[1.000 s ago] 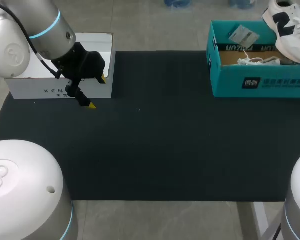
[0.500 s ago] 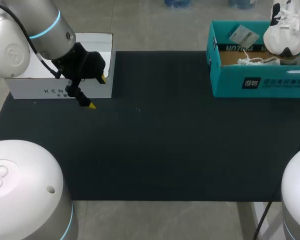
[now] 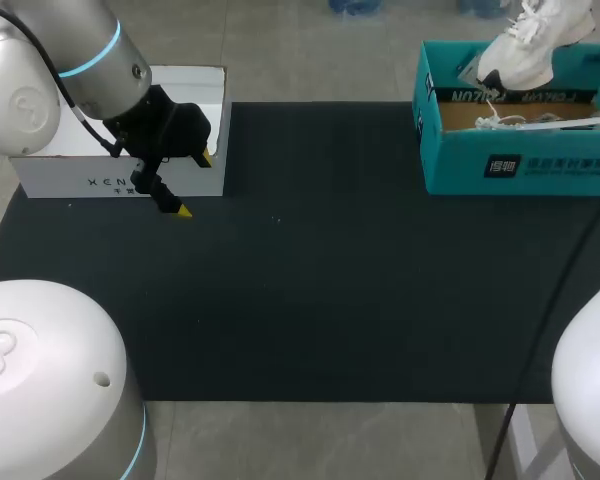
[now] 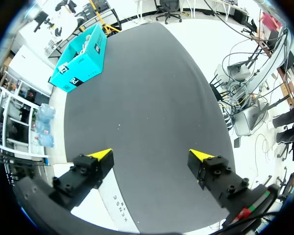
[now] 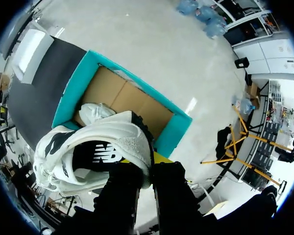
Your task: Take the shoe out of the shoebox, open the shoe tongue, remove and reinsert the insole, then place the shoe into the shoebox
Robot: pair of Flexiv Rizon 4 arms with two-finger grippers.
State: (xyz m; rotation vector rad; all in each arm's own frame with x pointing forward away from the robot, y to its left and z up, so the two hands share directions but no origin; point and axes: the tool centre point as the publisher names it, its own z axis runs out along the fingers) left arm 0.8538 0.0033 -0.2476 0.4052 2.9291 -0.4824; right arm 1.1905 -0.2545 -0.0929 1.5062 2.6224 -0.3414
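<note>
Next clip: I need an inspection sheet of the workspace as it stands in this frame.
Surface: black mat, flat, covering the table.
Job's things: white sneaker with dark logo held above the open teal cardboard shoebox; a white laced item lies inside it.
Clutter: white cardboard box at the mat's far left corner.
Hands: left hand open, empty, by the white box; right hand shut on the sneaker.
Cables: one dark cable over the mat's right edge.
Surroundings: nothing seen reaching over the table.

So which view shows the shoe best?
The right wrist view: the shoe is close up in it, pinched in the right claw above the shoebox. The head view crops it; the left wrist view cannot resolve it.
</note>
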